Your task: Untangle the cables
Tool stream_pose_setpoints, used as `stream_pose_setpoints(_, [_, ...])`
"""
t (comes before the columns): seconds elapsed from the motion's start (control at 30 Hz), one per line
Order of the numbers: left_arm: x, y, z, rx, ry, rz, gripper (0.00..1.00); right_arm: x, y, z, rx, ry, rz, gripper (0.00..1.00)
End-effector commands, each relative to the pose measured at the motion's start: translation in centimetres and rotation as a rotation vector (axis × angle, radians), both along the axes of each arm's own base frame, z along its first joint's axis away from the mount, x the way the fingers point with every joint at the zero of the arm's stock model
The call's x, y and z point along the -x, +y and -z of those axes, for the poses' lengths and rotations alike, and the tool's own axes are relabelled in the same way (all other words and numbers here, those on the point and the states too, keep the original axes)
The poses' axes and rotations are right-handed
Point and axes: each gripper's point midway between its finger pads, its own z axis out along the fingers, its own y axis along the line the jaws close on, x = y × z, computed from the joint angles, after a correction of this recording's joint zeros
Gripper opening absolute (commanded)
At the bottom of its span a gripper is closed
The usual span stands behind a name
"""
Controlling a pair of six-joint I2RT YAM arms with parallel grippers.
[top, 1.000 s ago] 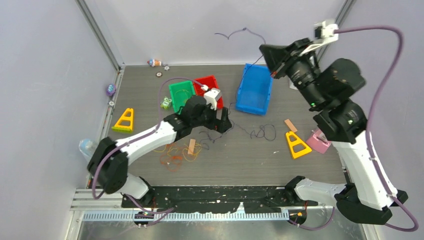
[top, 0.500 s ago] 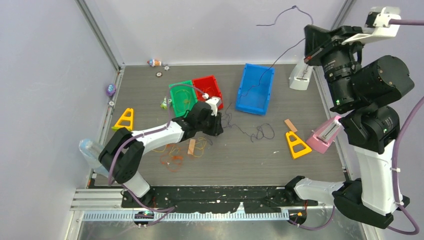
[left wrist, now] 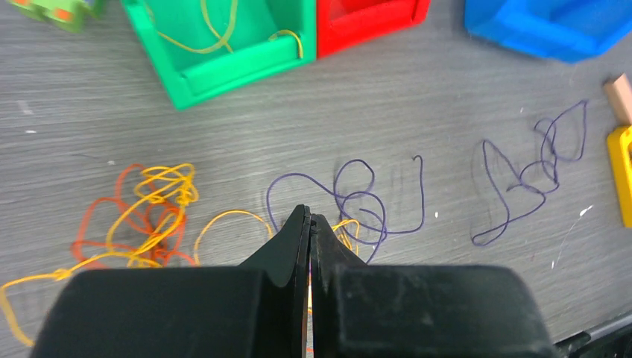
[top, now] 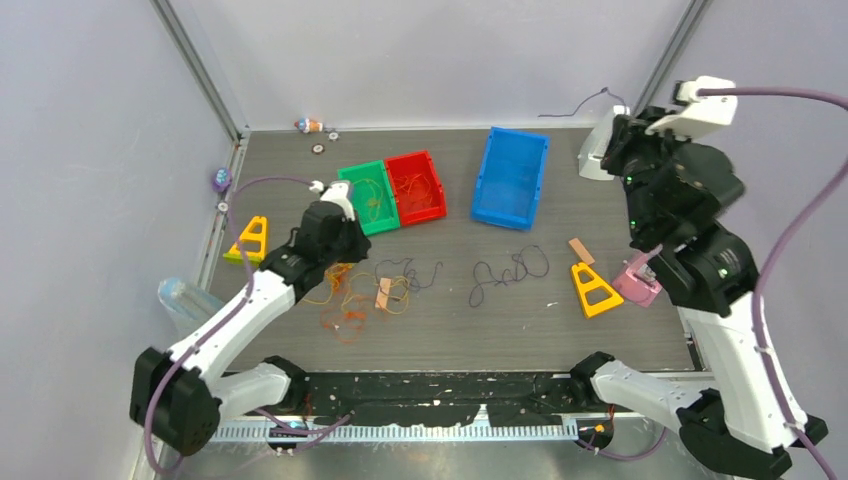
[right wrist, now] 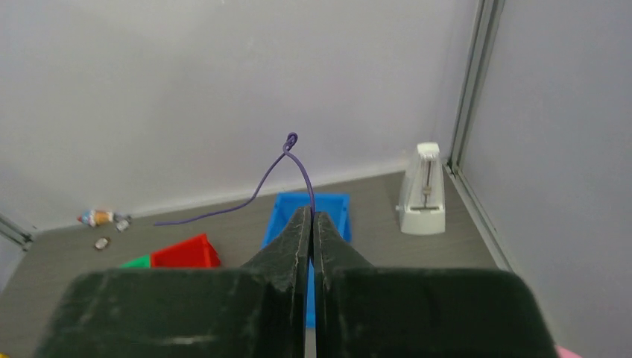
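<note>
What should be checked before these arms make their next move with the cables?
1. Right pincer shut on the lifted purple cable: ok.
2. That cable hangs free of the purple cables on the table: ok.
3. Left pincer shut: ok.
4. Left pincer gripping a strand: cannot tell.
5. Yellow and orange cables separated: not ok, tangled together.

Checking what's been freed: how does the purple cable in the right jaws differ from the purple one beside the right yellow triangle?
The held cable is in the air, pinched in the shut jaws of the right gripper; the lying cable rests free on the table. The held cable is one open strand with a twist; the lying cable curls into several loops. Both are thin, dark purple.
</note>
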Motion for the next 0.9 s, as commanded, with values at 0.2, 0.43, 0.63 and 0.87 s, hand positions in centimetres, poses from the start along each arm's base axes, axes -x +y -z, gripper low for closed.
stream_pose_setpoints(0.2, [2.1,4.7,-6.2,0.006,-0.136,-0.102,0.00,-4.9,0.9,-0.3,0.001,0.029,-0.006,0.05])
stream_pose_setpoints(0.43, [3.2,5.1,-7.0,0.024,-0.181,-0.094,0.01,-7.6,3.2,-4.0,-0.017,-0.041,-0.083,0.05])
stream_pose_setpoints(0.63, [3.3,5.2,-7.5,0.033,-0.198,-0.093,0.03,-12.1,5.2,-4.6,-0.029,-0.080,-0.116,0.05])
stream_pose_setpoints(0.87, [3.3,4.9,-7.5,0.032,-0.190,-0.077,0.03,-18.0,5.7,-2.1,-0.023,-0.037,-0.104,0.05])
